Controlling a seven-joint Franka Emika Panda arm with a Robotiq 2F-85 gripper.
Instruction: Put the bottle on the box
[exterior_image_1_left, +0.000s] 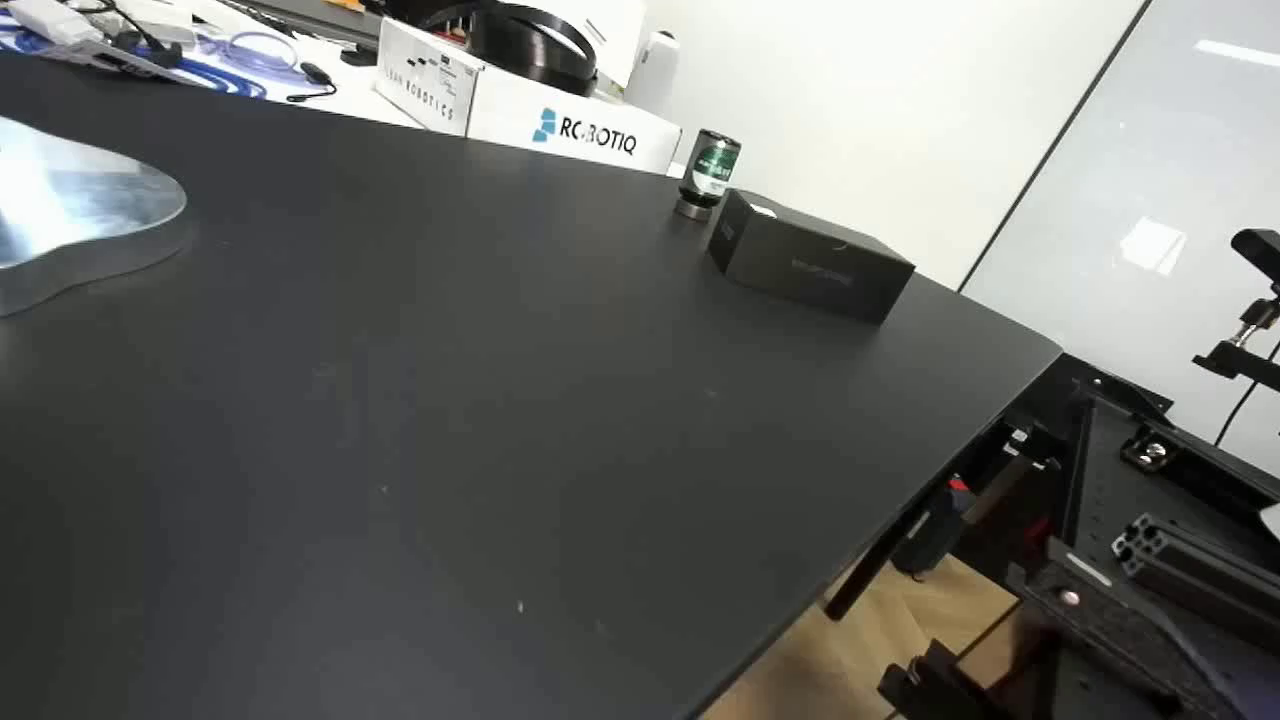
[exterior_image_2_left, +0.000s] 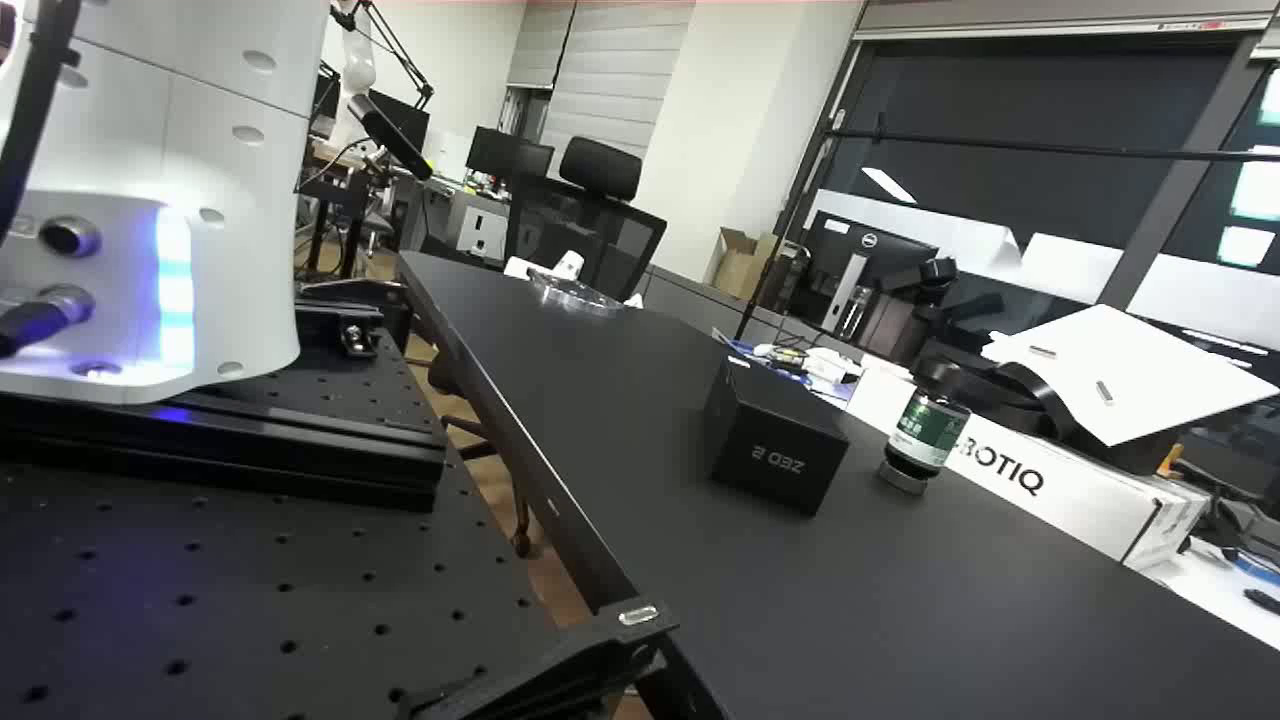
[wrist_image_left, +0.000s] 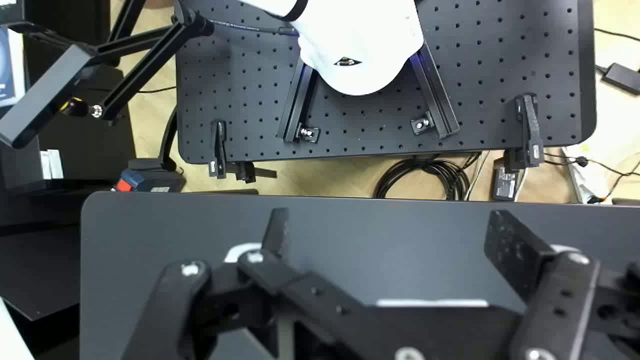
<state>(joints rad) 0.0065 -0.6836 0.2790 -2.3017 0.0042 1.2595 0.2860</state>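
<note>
Table (wrist_image_left: 150, 225) under my gripper (wrist_image_left: 391, 232): edge lies past jaws; surface shows between them and sideways, room to swing. Jaws wide apart, nothing held. Box (exterior_image_2_left: 770, 445) outside wrist view, direction from me unclear. Bottle (exterior_image_2_left: 925, 435) likewise, just beside it, seemingly cap-down: jaw entering narrow gap could topple it.

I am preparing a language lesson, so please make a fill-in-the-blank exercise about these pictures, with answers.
The small dark cylindrical bottle stands beside the matte black rectangular box and has a label of ____ and white.
The black box's lettering, upside down, reads "____ 2".
The long white cardboard box reads "____" beside its blue logo.
In the wrist view, the black jaws stand apart, holding ____.
Missing words: green; ZED; ROBOTIQ; nothing.
</note>
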